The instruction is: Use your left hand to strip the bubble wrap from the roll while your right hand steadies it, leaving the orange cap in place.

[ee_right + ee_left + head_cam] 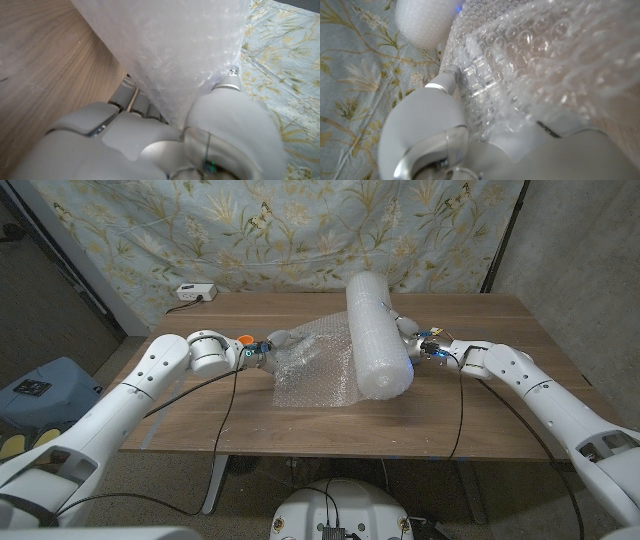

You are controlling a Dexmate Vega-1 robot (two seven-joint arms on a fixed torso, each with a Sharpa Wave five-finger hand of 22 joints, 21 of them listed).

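The bubble-wrap roll (378, 335) lies across the middle of the wooden table (480, 420), a loose sheet of bubble wrap (315, 370) unwound from it toward the robot's left. The left hand (275, 345) grips that sheet's edge — its fingers (451, 77) pressed into the bubbles. The right hand (412, 338) grips the roll's right side, holding it.

Left hand (272, 348) gripping the loose sheet (arm extended), right hand (413, 340) pressed against the roll
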